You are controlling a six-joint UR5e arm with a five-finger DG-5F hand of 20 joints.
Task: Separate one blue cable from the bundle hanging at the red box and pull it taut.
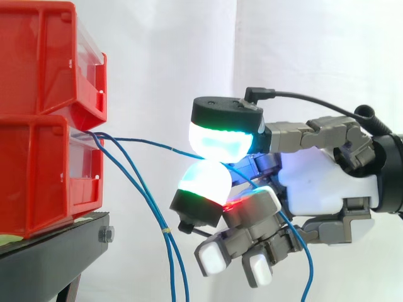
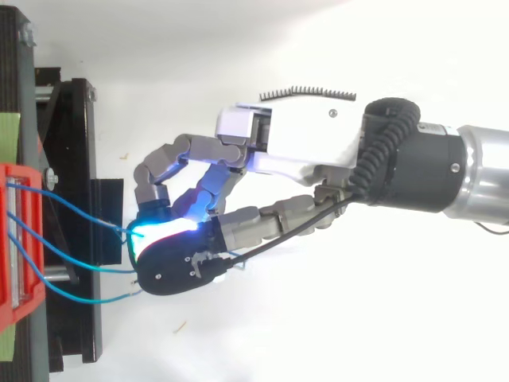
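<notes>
Just right of red box | hand pinches one blue cable btw two pads, slight sag | other cables hang below | risk: thin cable slips from pads under pull, or drags others w/ it

1. Side view: the upper bin sits on the lower bin, and the stand lies under both, at 6 o'clock.
2. The hand is at 3 o'clock of the lower bin, well apart from it.
3. A single cable runs from the lower bin's front toward 3 o'clock and lies pinched between two fingertips (one above, one below).
4. The other cables drop from that front toward 5 o'clock, between stand and hand.
5. Top view: stand at 9 o'clock, hand at 3 o'clock.
</notes>
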